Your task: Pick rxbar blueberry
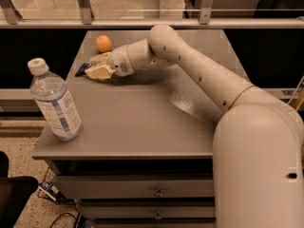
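The rxbar blueberry [83, 69] is a small flat dark blue wrapper at the far left of the grey table [142, 122]. Only its left end shows. The rest is hidden between the cream fingers [100, 73] of my gripper [96, 66]. The gripper reaches in from the right, low over the table top, and is shut on the bar. The white arm stretches back to the right foreground.
A round orange fruit [103, 43] lies just behind the gripper near the table's back edge. An upright clear water bottle [53, 102] stands at the front left corner. A railing and glass run behind the table. Drawers sit below the front edge.
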`<state>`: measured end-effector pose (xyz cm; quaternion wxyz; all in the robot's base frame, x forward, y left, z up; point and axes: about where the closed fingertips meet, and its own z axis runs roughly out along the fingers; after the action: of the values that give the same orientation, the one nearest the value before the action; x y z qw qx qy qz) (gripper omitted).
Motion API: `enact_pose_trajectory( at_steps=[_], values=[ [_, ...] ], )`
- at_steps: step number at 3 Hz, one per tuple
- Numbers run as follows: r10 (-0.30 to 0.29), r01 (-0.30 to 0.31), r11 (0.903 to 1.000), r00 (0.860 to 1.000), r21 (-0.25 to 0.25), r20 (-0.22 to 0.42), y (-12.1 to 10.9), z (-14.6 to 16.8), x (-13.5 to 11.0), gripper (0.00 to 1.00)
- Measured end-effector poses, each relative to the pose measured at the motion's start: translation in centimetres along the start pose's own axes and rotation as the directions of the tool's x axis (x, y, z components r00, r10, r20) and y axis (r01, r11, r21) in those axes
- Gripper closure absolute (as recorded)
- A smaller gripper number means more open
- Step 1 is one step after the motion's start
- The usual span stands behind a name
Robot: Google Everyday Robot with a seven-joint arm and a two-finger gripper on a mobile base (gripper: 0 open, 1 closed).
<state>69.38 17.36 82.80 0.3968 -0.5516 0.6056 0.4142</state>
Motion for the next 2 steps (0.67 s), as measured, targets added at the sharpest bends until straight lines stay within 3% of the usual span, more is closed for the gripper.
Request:
enact_pose_trajectory(
  at_steps=[2],
  values=[
    [0.0, 0.0, 1.0, 1.0, 0.0, 0.0, 0.01, -0.02, -0.02, 1.0]
  ],
)
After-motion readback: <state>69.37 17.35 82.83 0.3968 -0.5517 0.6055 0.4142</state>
